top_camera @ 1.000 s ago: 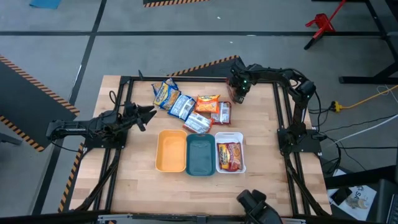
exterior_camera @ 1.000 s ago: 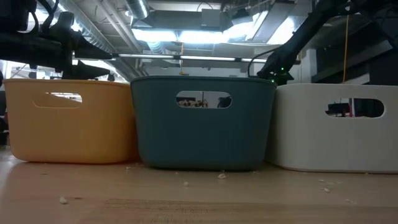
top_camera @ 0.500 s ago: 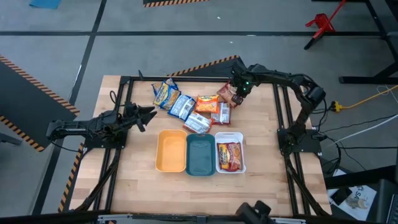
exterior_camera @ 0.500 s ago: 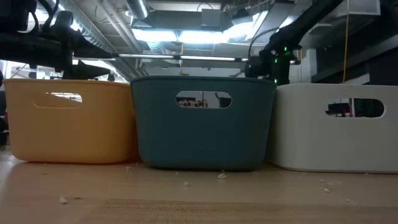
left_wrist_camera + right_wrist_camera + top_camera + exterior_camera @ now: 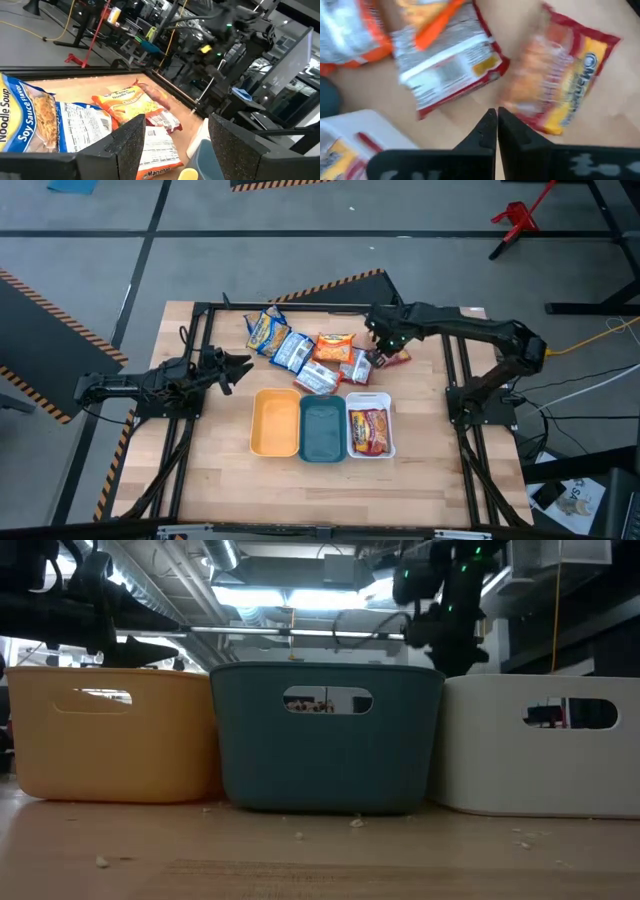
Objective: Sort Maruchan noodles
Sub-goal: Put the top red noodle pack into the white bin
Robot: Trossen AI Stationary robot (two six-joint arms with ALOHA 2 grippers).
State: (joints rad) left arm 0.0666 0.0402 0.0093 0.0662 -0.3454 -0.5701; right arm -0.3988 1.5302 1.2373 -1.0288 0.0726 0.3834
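Several Maruchan noodle packets lie flat in a loose pile at the table's far middle: a blue-yellow one (image 5: 265,332), a blue-white one (image 5: 293,352), an orange one (image 5: 333,345) and two more (image 5: 318,377) (image 5: 357,366). Another red packet (image 5: 368,430) lies in the white tray (image 5: 386,398). My right gripper (image 5: 386,350) hangs raised just right of the pile, shut and empty above a red packet (image 5: 397,359). My left gripper (image 5: 177,145) stands open and level at the table's left side, pointing at the pile, nothing between its fingers. My right gripper holds nothing between its two shut fingertips. The fingers come steeply from above. The packet (image 5: 560,85) lies loose on the table below the fingers, its printed face showing.
Three trays stand side by side in the near middle: yellow-orange (image 5: 275,422), teal (image 5: 322,428) and white. Black frame rails (image 5: 200,380) run along the table's left, right and far sides. Bare wood lies near the front edge.
My right gripper has risen well above the table and come from the far edge toward the near side, rolling at the wrist. The red packet now lies loose just right of the pile.
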